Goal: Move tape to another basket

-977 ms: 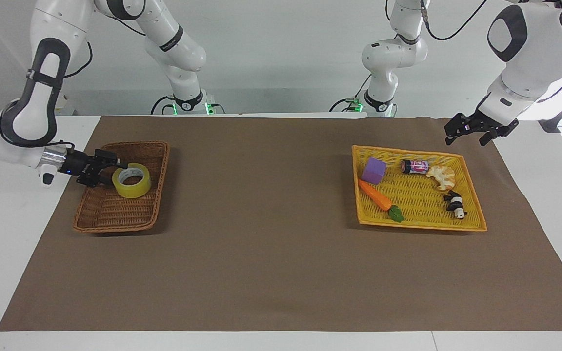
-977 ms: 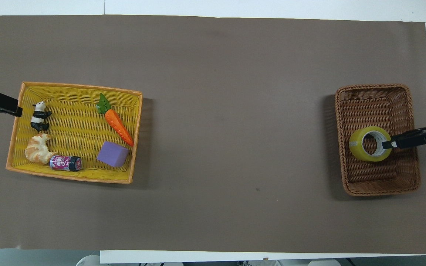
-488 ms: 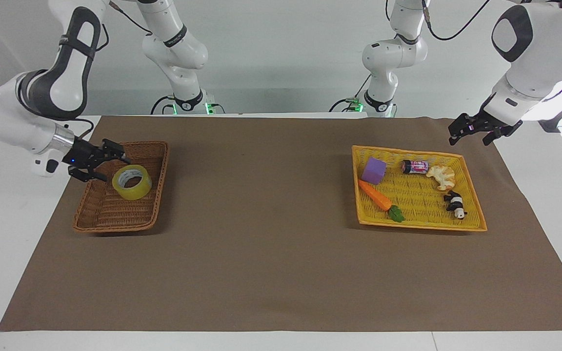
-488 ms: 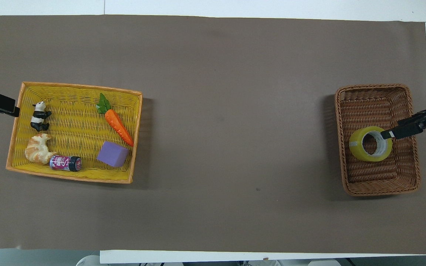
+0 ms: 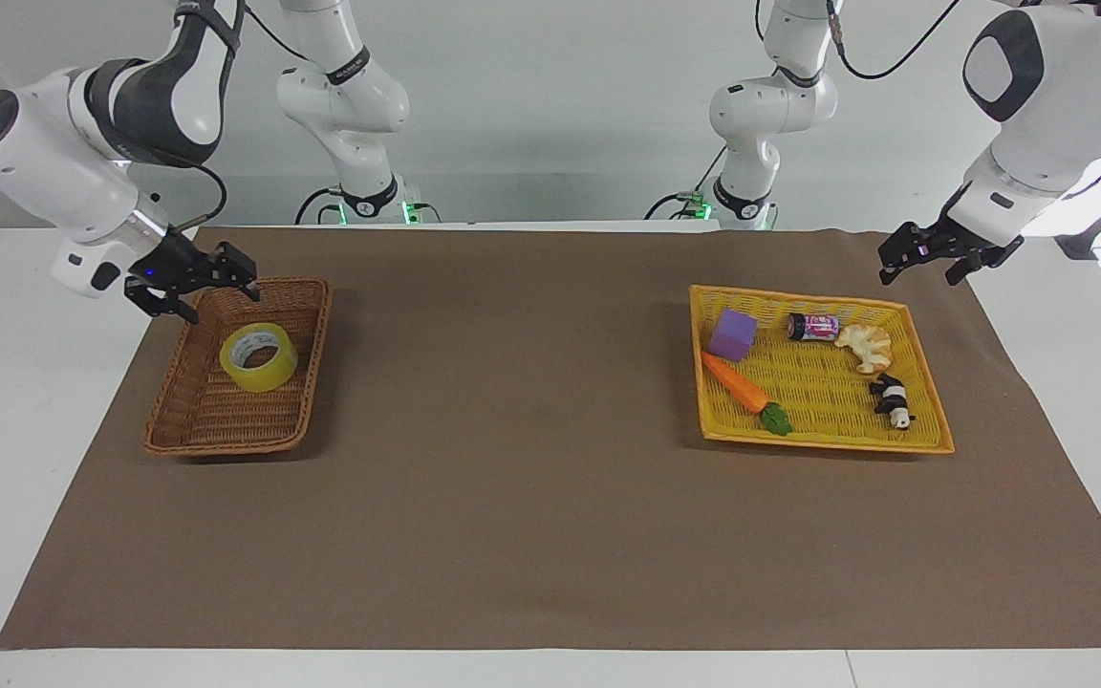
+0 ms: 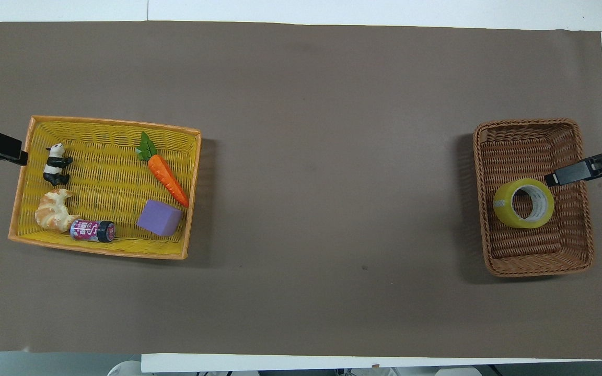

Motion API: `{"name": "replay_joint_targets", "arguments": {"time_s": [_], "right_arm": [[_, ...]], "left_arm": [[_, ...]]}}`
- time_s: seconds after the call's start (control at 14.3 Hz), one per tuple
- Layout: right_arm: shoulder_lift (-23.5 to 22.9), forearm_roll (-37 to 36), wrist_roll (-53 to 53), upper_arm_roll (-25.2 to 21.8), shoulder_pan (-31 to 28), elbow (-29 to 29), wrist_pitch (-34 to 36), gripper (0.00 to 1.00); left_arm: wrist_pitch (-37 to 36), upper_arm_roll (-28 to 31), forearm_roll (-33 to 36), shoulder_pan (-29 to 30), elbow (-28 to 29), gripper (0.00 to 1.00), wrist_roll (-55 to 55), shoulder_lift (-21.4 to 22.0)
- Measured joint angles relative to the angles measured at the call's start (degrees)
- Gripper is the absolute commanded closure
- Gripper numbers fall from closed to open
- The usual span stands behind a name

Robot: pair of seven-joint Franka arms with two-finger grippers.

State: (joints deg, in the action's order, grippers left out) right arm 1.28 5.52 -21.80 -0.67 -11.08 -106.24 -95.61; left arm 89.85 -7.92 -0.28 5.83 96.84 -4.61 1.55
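Seeing the tape [image 5: 259,356] lying in the wicker basket [image 5: 189,436], frame's left.
Only our facing view shows both spread, empty pincers: right pincer [image 5: 209,293] over the basket's rim, left pincer [image 5: 914,270] upper right.

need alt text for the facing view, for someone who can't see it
A yellow roll of packing tape lies in a brown woven wicker basket at the right arm's end of the table, with the right gripper raised over the basket's rim, jaws open. The left gripper waits, open, above the table beside a yellow woven wicker basket of small toys.
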Motion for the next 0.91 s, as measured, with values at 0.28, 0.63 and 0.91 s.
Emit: {"name": "replay_joint_targets", "arguments": {"time_s": [0.28, 0.63, 0.91], "right_arm": [[0.5, -3.3, 14.3, 0.6, 1.6, 5.8, 7.8, 0.0], [0.4, -4.8, 15.6, -1.1, 1.2, 10.9, 10.8, 0.0], [-0.4, -5.7, 15.6, -6.2, 5.1, 12.3, 11.4, 0.0]], "left_arm": [[0.0, 0.0, 0.0, 0.0, 0.0, 0.01, 0.0, 0.0], [0.0, 0.0, 0.0, 0.0, 0.0, 0.01, 0.0, 0.0], [0.0, 0.0, 0.0, 0.0, 0.0, 0.01, 0.0, 0.0]]}}
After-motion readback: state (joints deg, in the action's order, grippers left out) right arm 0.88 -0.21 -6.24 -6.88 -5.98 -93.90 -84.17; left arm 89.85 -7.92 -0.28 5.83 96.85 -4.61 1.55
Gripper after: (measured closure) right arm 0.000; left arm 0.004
